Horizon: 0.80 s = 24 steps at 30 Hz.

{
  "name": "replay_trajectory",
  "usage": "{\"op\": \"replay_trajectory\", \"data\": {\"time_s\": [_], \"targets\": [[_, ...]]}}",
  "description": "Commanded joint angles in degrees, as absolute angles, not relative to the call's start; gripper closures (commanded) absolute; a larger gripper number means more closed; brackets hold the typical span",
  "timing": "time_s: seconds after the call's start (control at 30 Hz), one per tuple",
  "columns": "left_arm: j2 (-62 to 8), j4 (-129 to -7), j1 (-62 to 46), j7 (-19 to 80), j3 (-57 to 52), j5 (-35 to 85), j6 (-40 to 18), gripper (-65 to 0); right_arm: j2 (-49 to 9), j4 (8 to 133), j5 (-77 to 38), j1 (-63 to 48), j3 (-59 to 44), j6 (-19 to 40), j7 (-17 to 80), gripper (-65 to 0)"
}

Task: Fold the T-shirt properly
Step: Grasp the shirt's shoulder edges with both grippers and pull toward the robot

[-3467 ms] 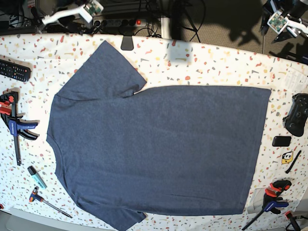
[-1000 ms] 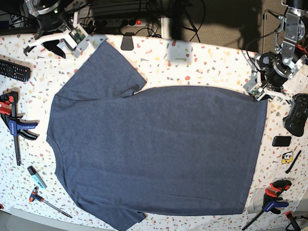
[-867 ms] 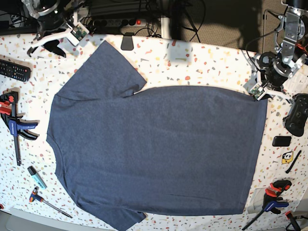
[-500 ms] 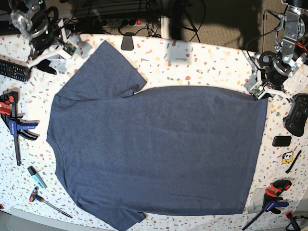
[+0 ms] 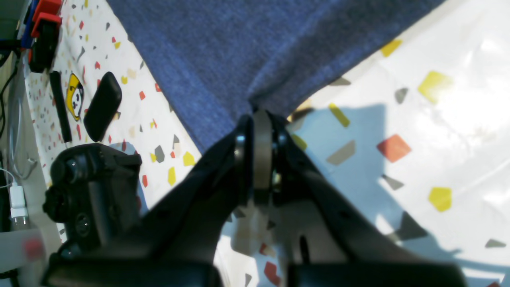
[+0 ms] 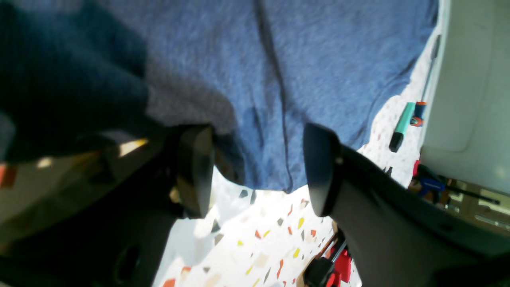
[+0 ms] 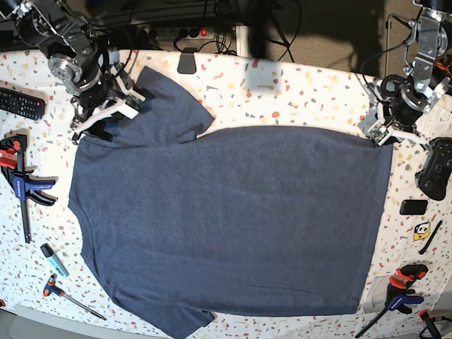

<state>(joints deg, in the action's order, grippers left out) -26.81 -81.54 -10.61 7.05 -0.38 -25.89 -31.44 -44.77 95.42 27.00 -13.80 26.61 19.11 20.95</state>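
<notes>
I see the T-shirt (image 7: 226, 219) lying flat, plain side up, on the speckled tabletop (image 7: 296, 92), its heathered navy knit filling most of the surface. My left end effector (image 5: 255, 119) is pressed together, pinching the hem corner at the shirt's 2 o'clock. My right end effector (image 6: 255, 167), dark curved fingers spread, sits over the sleeve at 10 o'clock.

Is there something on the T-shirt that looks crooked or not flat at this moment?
Mostly it lies flat. The T-shirt has one odd spot: its far sleeve is creased near the armpit, where the right hand hovers open. The left hand is shut on the hem corner.
</notes>
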Motion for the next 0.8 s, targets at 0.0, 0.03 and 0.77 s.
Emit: {"op": "replay_trajectory", "data": {"time_s": [0.0,0.03,0.77], "targets": [[-27.49,-81.82,-10.61,8.10,-0.58,-26.30,-31.97,0.0,-45.67,95.57,26.83,-12.75,27.27,19.57,21.54,-35.5],[-27.49,-81.82,-10.61,8.10,-0.58,-26.30,-31.97,0.0,-45.67,95.53,26.81,-12.12,28.01,20.40,21.71,-35.4],[-27.83,-85.97,-12.73,8.93,-0.71,-14.24,-31.94,0.0,-51.22,102.80,22.15,-12.60,27.59,17.87,29.17,0.0]]}}
